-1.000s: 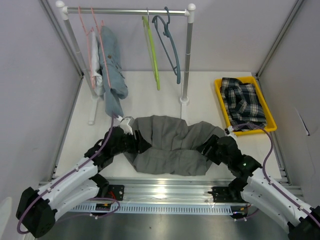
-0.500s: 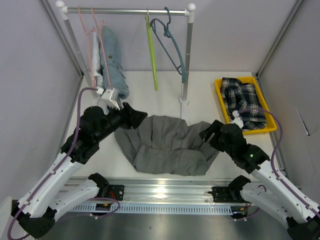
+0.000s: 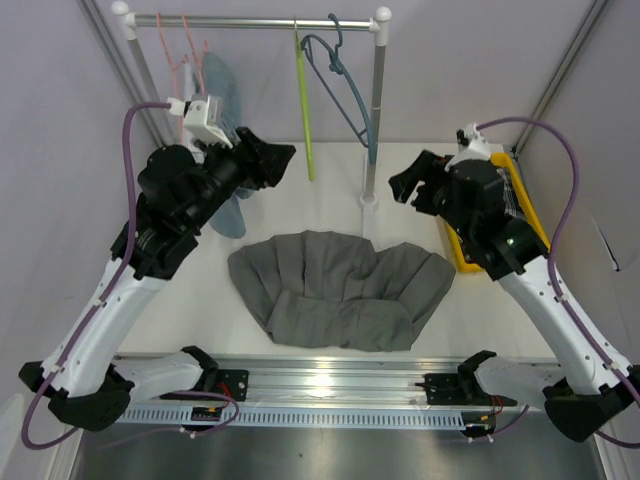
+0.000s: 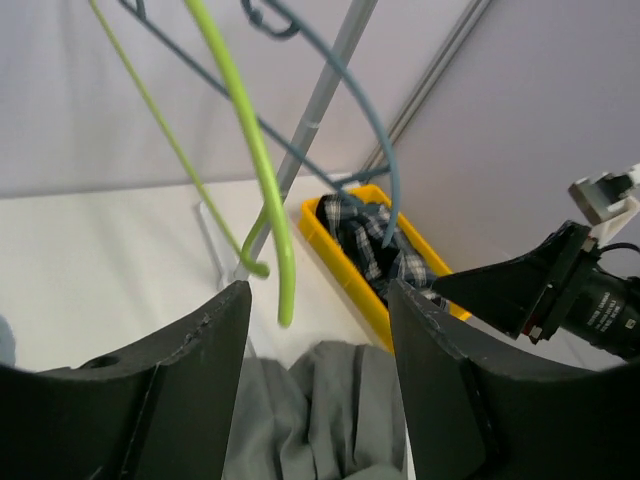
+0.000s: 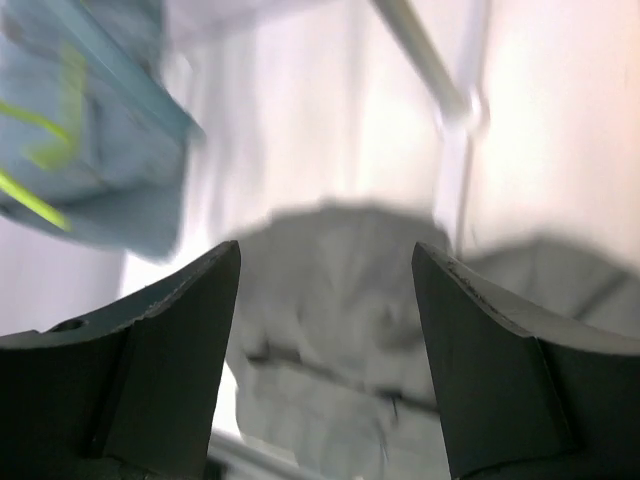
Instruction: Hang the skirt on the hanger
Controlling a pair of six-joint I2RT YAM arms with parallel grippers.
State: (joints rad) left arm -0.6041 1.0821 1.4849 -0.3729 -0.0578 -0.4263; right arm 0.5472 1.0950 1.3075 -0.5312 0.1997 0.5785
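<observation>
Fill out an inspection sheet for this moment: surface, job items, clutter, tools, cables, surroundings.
Surface: white table, nothing spilled seen.
Job's things: grey skirt lies rumpled on the table, untouched; green hanger and blue hanger hang empty on the rack rail.
Clutter: light blue garment on the pink hanger, partly behind the left arm; yellow bin holding a plaid garment.
Tools: left tool open, empty, facing the green hanger; right tool open, empty, looking down on the skirt.
Cables: left purple cable and right purple cable loop along the arms, no snag seen.
Surroundings: grey walls, aluminium frame; nothing else seen.
</observation>
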